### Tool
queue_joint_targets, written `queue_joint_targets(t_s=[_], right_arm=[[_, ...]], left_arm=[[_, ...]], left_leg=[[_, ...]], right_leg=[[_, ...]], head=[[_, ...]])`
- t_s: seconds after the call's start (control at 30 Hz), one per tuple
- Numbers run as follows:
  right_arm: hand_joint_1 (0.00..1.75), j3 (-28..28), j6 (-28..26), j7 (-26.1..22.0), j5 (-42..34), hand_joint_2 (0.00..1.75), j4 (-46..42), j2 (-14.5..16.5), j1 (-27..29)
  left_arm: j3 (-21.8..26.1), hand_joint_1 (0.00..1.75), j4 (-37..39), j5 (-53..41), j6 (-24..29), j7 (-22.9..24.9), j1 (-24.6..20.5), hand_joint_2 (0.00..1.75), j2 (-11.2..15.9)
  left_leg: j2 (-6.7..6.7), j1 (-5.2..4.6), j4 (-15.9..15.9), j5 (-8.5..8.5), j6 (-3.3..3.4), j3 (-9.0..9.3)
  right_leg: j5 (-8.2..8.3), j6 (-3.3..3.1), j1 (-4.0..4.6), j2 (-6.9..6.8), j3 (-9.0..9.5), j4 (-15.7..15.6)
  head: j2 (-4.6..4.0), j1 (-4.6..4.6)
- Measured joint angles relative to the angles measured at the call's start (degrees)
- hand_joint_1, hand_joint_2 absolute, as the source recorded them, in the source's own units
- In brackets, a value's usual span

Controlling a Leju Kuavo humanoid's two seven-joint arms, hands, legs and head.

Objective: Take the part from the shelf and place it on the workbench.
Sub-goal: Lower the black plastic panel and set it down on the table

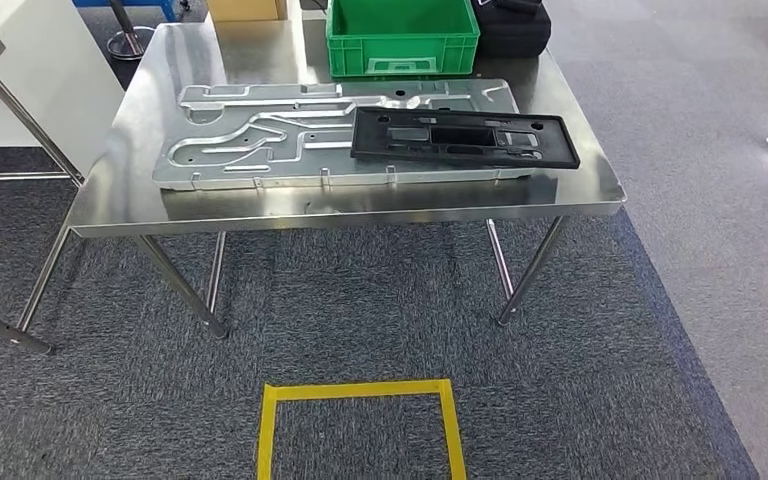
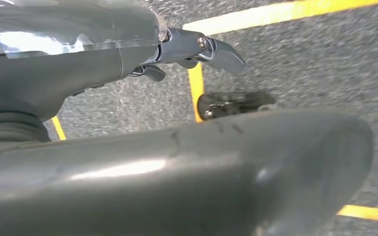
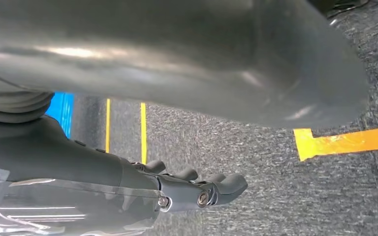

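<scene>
Since both hands hang empty over the carpet, the placing looks done, or the fetch not yet begun; can't tell which from here. In the head view the black part lies flat on the silver stamped panel, right of centre in the upper half of the frame, both resting on the steel worktop; a green crate sits behind at top centre. A yellow tape square marks the floor at bottom centre. Left hand, upper middle of the left wrist view, fingers loosely extended, holding nothing. Right hand, lower middle of the right wrist view, fingers apart and slightly curled, also empty. No shelf in sight. My guess: if another part is wanted, next move needs a turn away from the worktop toward the shelf, w/ hands kept open for the pick.
</scene>
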Motion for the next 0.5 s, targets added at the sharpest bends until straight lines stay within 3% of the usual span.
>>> queue_joint_targets(t_s=[0.03,0.07,0.13,0.17,0.2,0.27,0.3,0.33,0.37,0.4,0.43,0.47,0.5], right_arm=[[0.0,0.0,0.1,-0.2,-0.1,0.0,0.0,0.1,-0.2],[0.0,-0.1,0.1,-0.4,-0.2,0.0,0.1,0.2,-0.4],[0.0,-0.2,0.0,-0.5,-0.2,0.0,0.2,0.5,-0.4],[0.0,-0.2,0.0,-0.5,-0.1,0.0,0.3,0.7,-0.4],[0.0,-0.2,0.0,-0.4,-0.1,0.0,0.4,0.8,-0.4],[0.0,-0.3,0.0,-0.4,0.1,0.0,0.4,0.9,-0.4],[0.0,-0.3,0.1,-0.3,0.1,0.0,0.4,0.9,-0.4],[0.0,-0.4,0.2,-0.1,0.2,0.0,0.4,0.9,-0.4],[0.0,-0.4,0.4,0.1,0.2,0.0,0.4,0.9,-0.4],[0.0,-0.4,0.5,0.3,0.2,0.0,0.5,0.9,-0.4],[0.0,-0.5,0.8,0.5,0.2,0.0,0.5,0.9,-0.4],[0.0,-0.5,1.0,0.6,0.3,0.0,0.5,1.0,-0.4],[0.0,-0.5,1.4,0.5,0.3,0.0,0.6,1.0,-0.4]], left_arm=[[-0.1,0.0,0.0,-0.1,-0.1,-0.1,0.0,0.0,-0.1],[-0.2,0.0,0.0,-0.2,-0.2,-0.2,-0.1,0.0,-0.1],[-0.3,0.0,0.0,-0.4,-0.3,-0.5,-0.1,0.0,-0.1],[-0.3,0.0,0.0,-0.6,-0.4,-0.6,0.0,0.0,-0.1],[-0.4,0.0,0.0,-0.7,-0.4,-0.7,0.0,0.0,-0.1],[-0.5,0.0,0.0,-0.9,-0.3,-0.8,0.1,0.0,-0.1],[-0.6,0.0,0.0,-0.9,-0.3,-0.8,0.1,0.0,-0.1],[-0.6,0.0,0.0,-1.0,-0.3,-0.9,0.1,0.0,-0.1],[-0.7,0.0,0.0,-1.0,-0.2,-0.9,0.0,0.0,0.0],[-0.7,0.0,0.0,-1.0,-0.2,-1.0,0.0,0.0,0.0],[-0.7,0.0,0.0,-1.0,-0.1,-1.1,-0.1,0.0,0.1],[-0.7,0.0,0.0,-1.0,0.0,-1.1,-0.1,0.0,0.3],[-0.7,0.0,0.0,-1.0,0.0,-1.2,-0.2,0.0,0.4]], left_leg=[[0.03,-0.05,0.3,0.42,-0.33,-0.36],[0.06,-0.04,0.3,0.89,-0.68,-0.58],[-0.01,0.12,0.4,1.44,-1.43,-1.02],[-0.15,0.21,1.1,0.4,-1.74,-1.48],[-0.3,0.27,2.7,-1.81,-2.0,-2.12],[-0.43,0.42,8.7,-8.17,-2.32,-3.61],[-0.43,0.46,12.2,-10.42,-2.41,-4.1],[-0.43,0.49,14.9,-11.09,-2.47,-4.09],[-0.43,0.5,16.3,-10.29,-2.46,-3.39],[-0.45,0.5,15.8,-8.47,-2.35,-1.83],[-0.46,0.48,13.5,-6.64,-2.14,0.69],[-0.5,0.39,9.7,-6.01,-1.81,3.86],[-0.53,0.26,5.0,-6.43,-1.48,7.2]], right_leg=[[-0.89,-0.24,0.16,0.0,2.0,-3.2],[-1.58,-0.51,0.36,0.0,2.83,-5.0],[-0.83,-1.27,0.35,-0.17,2.21,-5.4],[-0.19,-1.75,0.28,-0.3,1.59,-5.4],[0.55,-2.21,0.18,-0.44,0.84,-5.5],[1.92,-2.76,0.25,-0.55,-0.91,-5.4],[2.62,-2.85,0.33,-0.57,-1.88,-5.3],[3.33,-2.83,0.41,-0.57,-2.97,-5.1],[4.0,-2.78,0.48,-0.58,-4.12,-4.8],[4.6,-2.68,0.53,-0.58,-5.31,-4.4],[5.16,-2.57,0.56,-0.56,-6.47,-3.9],[5.65,-2.39,0.6,-0.55,-7.4,-3.5],[6.11,-2.16,0.64,-0.54,-8.1,-3.1]], head=[[0.0,-0.01],[0.0,-0.03],[0.0,0.0],[0.0,-0.01],[0.0,-0.08],[0.0,-0.23],[0.0,-0.28],[0.0,-0.27],[0.0,-0.28],[0.0,-0.28],[0.0,-0.3],[0.0,-0.3],[0.0,-0.29]])
